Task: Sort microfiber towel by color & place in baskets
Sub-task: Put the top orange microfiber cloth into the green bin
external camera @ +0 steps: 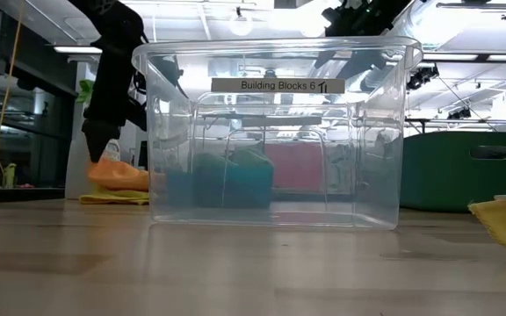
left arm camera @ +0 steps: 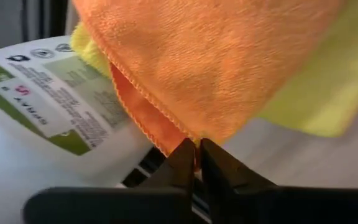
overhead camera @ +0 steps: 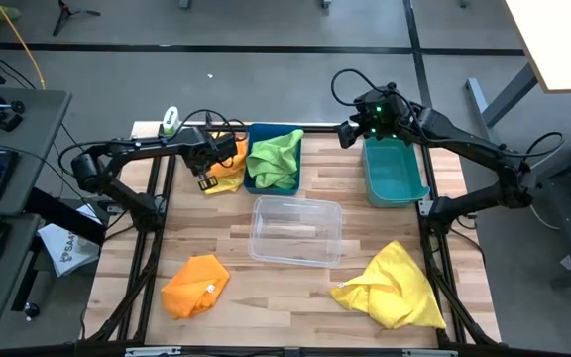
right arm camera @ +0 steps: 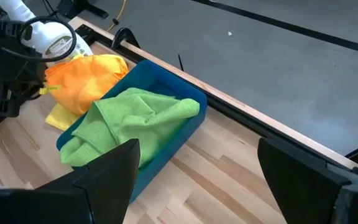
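Left gripper [left arm camera: 197,155] clamped, right gripper [right arm camera: 194,168] agape

- The overhead view was evenly lit, and the pale wooden slatted table [overhead camera: 295,288] carried only soft, short shadows.
- In the table-level view, bright ceiling lamps glared at 12 o'clock, washing out the room behind.
- The clear see-through plastic bin [external camera: 275,132] caught reflections on its walls and blurred the colours behind it.
- The near tabletop there was out of focus.
- In the left wrist view, the orange microfiber cloth [left arm camera: 216,62] was sharp, its weave visible, while the dark fingers [left arm camera: 229,180] at 6 o'clock looked soft.
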Robot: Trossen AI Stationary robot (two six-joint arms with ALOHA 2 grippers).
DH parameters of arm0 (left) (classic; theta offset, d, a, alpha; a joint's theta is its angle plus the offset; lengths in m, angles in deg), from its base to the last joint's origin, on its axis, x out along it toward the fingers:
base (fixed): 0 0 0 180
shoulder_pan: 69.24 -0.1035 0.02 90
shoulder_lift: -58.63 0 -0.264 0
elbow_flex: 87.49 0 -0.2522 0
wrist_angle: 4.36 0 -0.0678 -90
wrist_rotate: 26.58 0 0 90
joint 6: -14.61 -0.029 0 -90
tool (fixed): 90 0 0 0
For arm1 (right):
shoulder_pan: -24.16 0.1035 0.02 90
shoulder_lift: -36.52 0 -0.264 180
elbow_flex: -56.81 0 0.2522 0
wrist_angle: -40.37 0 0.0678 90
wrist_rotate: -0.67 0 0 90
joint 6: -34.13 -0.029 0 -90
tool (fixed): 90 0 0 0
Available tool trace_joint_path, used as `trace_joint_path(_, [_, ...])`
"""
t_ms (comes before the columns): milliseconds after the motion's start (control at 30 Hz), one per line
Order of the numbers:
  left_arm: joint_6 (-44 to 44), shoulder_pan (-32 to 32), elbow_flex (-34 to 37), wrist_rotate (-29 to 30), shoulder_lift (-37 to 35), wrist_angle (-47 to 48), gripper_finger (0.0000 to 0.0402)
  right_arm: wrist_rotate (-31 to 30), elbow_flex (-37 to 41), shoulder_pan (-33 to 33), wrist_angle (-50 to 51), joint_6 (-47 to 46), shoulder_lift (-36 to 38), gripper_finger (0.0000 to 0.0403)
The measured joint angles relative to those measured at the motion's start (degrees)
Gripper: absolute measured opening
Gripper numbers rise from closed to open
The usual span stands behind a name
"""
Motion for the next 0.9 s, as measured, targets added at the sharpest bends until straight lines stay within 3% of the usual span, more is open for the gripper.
trace_joint_path(167, [1.0, 1.6, -5.7, -1.2, -4.5, 1.2, 0.0002, 0.0, 0.0, 0.0, 0.0, 0.1, 0.0, 0.0321])
trace_joint_path(400, [2.1, 3.0, -25.0, 0.3, -13.8, 0.3, 0.0001, 0.1, 0.0, 0.0, 0.0, 0.1, 0.0, 0.0321])
trace_joint_path(600, [2.4, 6.8, -38.0, -1.7, -14.1, -11.3, 0.0000, 4.0, -0.1, 0.1, -4.8, 2.0, 2.1, 0.0321])
trace_joint_path(900, [-1.2, 17.0, -41.9, -12.8, -6.2, -40.1, 0.0000, 6.2, -1.3, 0.1, -9.4, 2.7, 13.6, 0.0321])
